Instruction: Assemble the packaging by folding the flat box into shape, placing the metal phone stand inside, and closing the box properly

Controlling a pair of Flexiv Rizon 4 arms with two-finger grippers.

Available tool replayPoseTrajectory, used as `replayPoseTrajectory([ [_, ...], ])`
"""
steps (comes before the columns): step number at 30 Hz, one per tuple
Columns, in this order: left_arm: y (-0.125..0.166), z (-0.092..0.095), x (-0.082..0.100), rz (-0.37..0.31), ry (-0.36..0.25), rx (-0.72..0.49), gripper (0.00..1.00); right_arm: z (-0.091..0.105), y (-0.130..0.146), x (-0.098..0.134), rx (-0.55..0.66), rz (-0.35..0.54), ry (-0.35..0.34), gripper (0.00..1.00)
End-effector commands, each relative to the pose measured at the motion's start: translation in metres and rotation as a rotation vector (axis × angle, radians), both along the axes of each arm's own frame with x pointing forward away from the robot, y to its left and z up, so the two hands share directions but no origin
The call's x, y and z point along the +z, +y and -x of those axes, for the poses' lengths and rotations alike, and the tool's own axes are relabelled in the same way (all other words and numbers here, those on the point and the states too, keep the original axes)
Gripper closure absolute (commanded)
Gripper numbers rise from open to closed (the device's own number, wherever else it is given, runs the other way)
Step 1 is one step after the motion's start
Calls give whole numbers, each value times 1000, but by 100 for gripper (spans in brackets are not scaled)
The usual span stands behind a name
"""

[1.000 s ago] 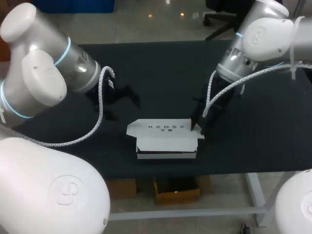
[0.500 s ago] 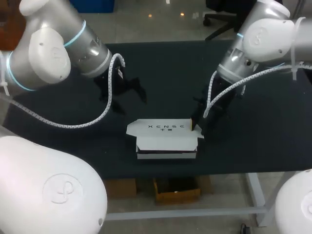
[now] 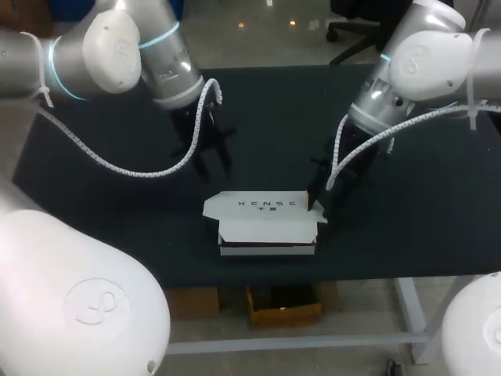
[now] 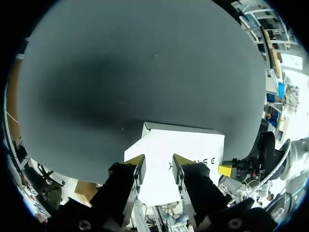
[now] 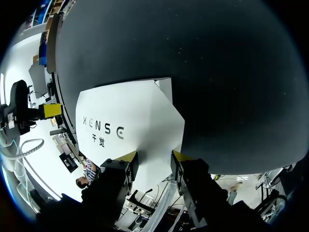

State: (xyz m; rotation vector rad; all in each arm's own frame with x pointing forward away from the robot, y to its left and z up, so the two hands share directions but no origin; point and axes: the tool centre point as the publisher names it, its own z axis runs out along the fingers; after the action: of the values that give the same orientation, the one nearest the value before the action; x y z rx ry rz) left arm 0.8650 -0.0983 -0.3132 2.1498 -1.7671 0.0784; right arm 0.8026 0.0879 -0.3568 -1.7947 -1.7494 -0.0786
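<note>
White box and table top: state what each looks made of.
Box: seemingly thin cardboard, matte white, going by its sharp fold creases and flat flaps. Table top: perhaps a black cloth or mat, dull with no glare; the exact material is unclear.

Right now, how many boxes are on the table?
1. The white box sits at the front middle of the table. The right gripper is at its right end and the left gripper is apart behind it. No other box seems hidden.

White box (image 5: 130,121) on the black table (image 5: 217,72), right gripper (image 5: 152,158) right over its near edge, yellow-tipped fingers (image 5: 126,157) apart, box showing between them
</note>
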Motion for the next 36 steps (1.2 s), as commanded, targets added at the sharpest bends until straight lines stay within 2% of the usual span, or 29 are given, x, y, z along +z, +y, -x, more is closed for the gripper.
replayPoseTrajectory([
  [1, -3, 17, 4, -92, -35, 2, 65, 1, 1, -1, -2, 1, -4, 59],
  [12, -2, 49, 1, -114, -91, 37, 61, 2, 1, 0, -4, 2, -5, 59],
  [17, -5, 51, -8, -119, -112, 28, 60, 2, 1, 1, -4, 1, -5, 59],
  [23, -4, 51, -16, -108, -106, 20, 60, 3, 0, 2, -5, 1, -7, 59],
  [36, -3, 58, -25, -122, -117, 20, 62, 5, 2, 1, 2, 11, -2, 59],
])
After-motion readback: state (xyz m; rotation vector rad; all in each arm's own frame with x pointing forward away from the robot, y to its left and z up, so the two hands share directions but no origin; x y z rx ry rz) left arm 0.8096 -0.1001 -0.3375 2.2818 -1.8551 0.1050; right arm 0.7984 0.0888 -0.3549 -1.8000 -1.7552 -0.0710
